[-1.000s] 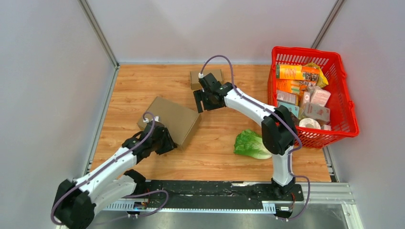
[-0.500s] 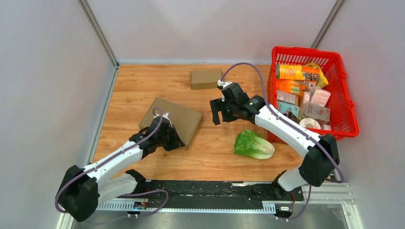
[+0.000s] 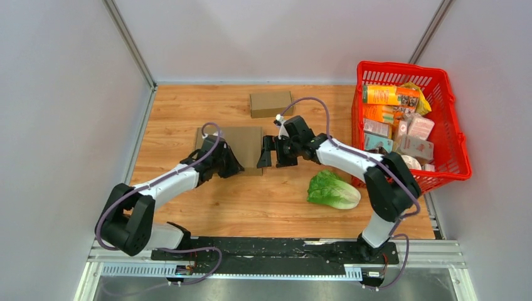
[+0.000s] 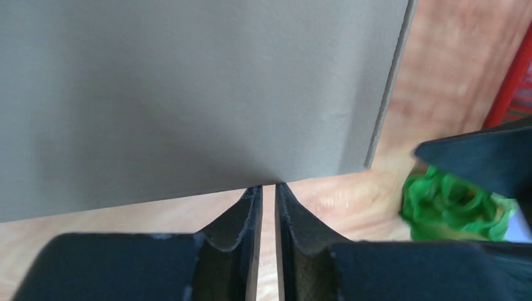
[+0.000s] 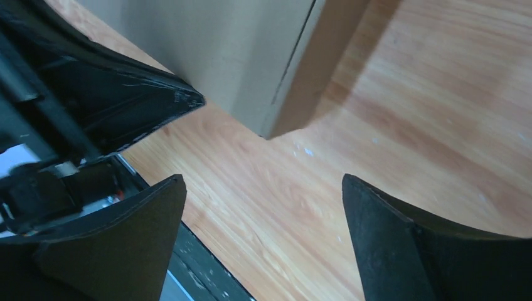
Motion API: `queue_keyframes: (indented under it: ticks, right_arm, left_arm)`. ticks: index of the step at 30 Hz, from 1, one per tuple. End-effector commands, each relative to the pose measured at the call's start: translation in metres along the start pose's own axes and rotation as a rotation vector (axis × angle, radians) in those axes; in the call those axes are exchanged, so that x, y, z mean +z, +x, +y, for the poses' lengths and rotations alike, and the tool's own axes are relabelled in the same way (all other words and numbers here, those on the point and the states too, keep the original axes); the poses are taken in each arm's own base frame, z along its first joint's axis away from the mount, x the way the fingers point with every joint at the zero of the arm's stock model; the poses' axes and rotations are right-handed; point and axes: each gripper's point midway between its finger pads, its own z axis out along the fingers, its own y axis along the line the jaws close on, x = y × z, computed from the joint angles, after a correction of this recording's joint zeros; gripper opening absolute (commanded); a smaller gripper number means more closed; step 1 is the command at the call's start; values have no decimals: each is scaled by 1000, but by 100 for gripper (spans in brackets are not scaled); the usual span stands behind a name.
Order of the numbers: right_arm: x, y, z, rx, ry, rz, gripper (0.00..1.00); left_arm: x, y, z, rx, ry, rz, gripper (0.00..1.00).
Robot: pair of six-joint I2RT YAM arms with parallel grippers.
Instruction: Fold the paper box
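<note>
Left gripper (image 4: pixel 268 188) seemingly pinching paper box (image 4: pixel 188 88), contact hidden, right gripper (image 5: pixel 263 180) spread

Closed cardboard box (image 3: pixel 244 143): plain brown, unprinted, rectangular, already erected. Lies on wooden table (image 3: pixel 188 113) at about 9 o'clock from table centre. Edges square to table edges, long side running 9-to-3. Corner toward 4 o'clock casts dark shadow on wood.

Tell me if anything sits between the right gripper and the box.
Nothing visible does. The open right gripper sits beside the box, with only bare table between them; the lettuce lies aside.
</note>
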Motion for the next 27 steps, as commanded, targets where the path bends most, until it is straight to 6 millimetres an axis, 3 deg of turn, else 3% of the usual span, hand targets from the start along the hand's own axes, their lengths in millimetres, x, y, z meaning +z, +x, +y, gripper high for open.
queue_keyframes:
  ticks: [1,4,5,7,8,9,10,12,14,15,17,18,19,23,24,25,26,27]
  right_arm:
    - [33,-46,37,95,-236,-89,91]
    - [51,-74,43,136,-258,-141,76]
    - [67,-75,33,148,-233,-130,75]
    - [75,-96,38,131,-237,-156,68]
    - [91,-93,30,136,-223,-136,66]
    - [92,-108,36,119,-229,-164,64]
    - [97,-111,36,116,-231,-165,60]
    - [113,-117,28,119,-214,-170,59]
    - [116,-134,35,103,-228,-202,59]
    - [126,-134,28,112,-206,-206,59]
    - [129,-151,32,99,-220,-240,61]
    - [133,-155,33,97,-224,-242,61]
    - [143,-156,29,99,-221,-239,62]
    - [137,-181,39,76,-226,-256,64]
    - [132,-182,33,81,-192,-257,64]
    - [126,-182,33,71,-173,-263,66]
    - [105,-193,38,56,-167,-293,67]
    - [99,-183,27,40,-105,-271,68]
  left_arm:
    - [-9,-47,0,48,12,-111,26]
    - [-6,-50,14,17,21,-90,28]
    - [-6,-56,24,-8,5,-92,27]
    - [-1,-62,37,-28,-13,-90,26]
    - [-1,-70,46,-56,-24,-108,25]
    - [-1,-74,50,-64,-29,-113,25]
    - [1,-78,56,-77,-38,-119,24]
    - [-1,-94,67,-111,-61,-150,23]
    - [2,-107,76,-113,-86,-167,23]
    - [-1,-126,77,-123,-95,-198,23]
    - [6,-133,86,-138,-122,-168,23]
    - [3,-154,87,-144,-143,-201,23]
    - [7,-154,96,-163,-181,-186,23]
    - [3,-187,107,-157,-252,-239,25]
    - [-5,-208,101,-142,-256,-274,26]
    - [-9,-211,108,-153,-277,-257,27]
    - [-15,-216,106,-138,-280,-259,29]
    - [-21,-225,100,-130,-278,-275,30]
